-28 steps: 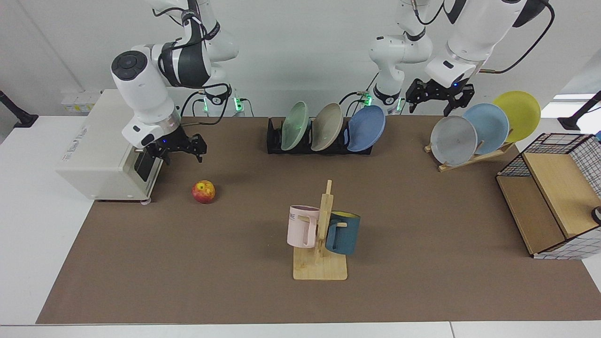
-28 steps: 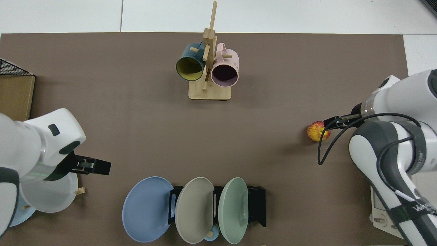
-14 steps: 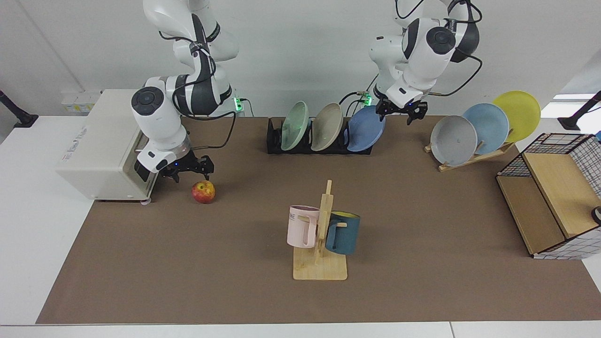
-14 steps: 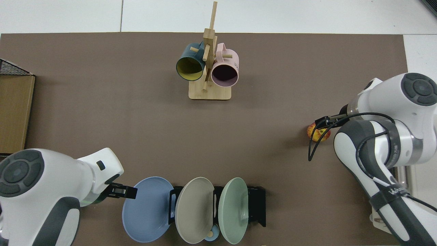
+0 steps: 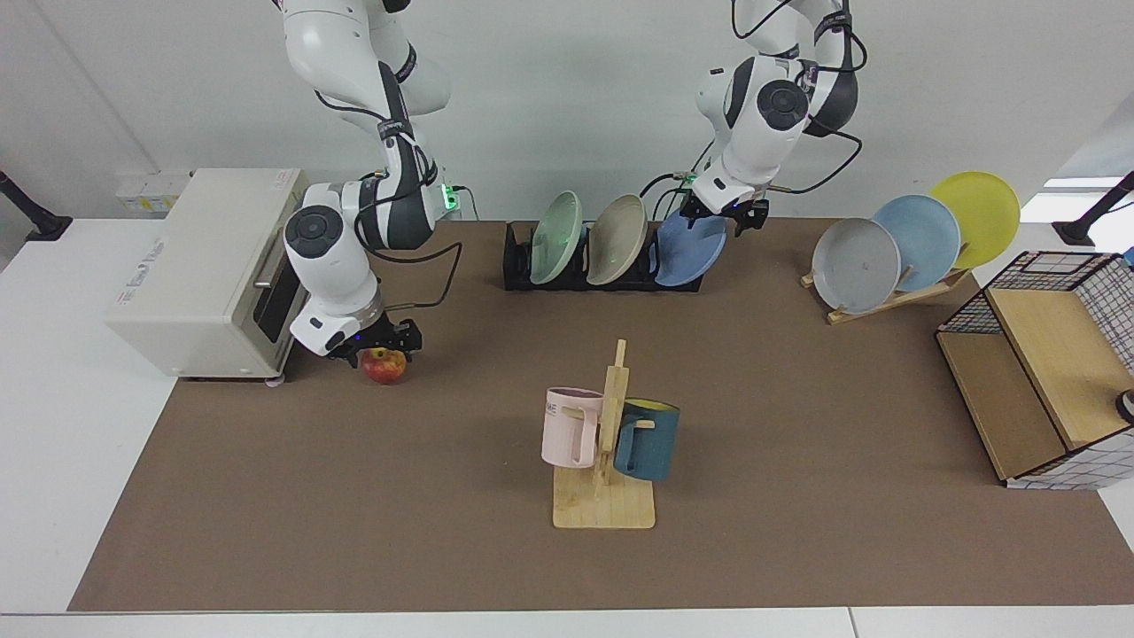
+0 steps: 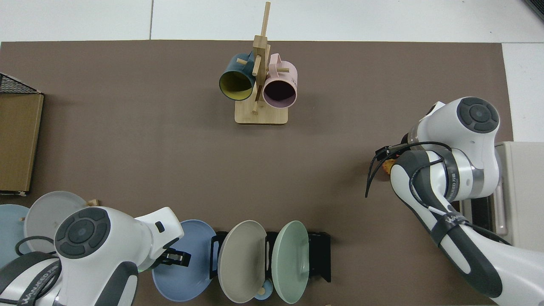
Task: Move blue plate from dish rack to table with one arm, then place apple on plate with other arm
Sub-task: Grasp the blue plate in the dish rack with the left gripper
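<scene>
The blue plate (image 5: 687,252) leans in the end slot of the black dish rack (image 5: 516,266), on the side nearest the wooden plate stand. My left gripper (image 5: 725,217) stands open at the plate's upper rim. In the top view it (image 6: 176,257) is over the blue plate (image 6: 187,278), beside the dish rack (image 6: 321,255). The apple (image 5: 384,366) rests on the table (image 5: 797,399) beside the white appliance. My right gripper (image 5: 383,346) is open, low over the apple with a finger on each side. From above, the arm hides nearly all of the apple (image 6: 386,166).
A green plate (image 5: 556,237) and a beige plate (image 5: 617,239) share the rack. A wooden stand (image 5: 895,297) holds grey, sky-blue and yellow plates. A mug tree (image 5: 607,443) with two mugs stands mid-table. A white appliance (image 5: 204,266) and a wire shelf (image 5: 1036,381) flank the table.
My left gripper swung from near the wooden plate stand across to the blue plate's rim. My right gripper came down and forward from beside the appliance to sit over the apple.
</scene>
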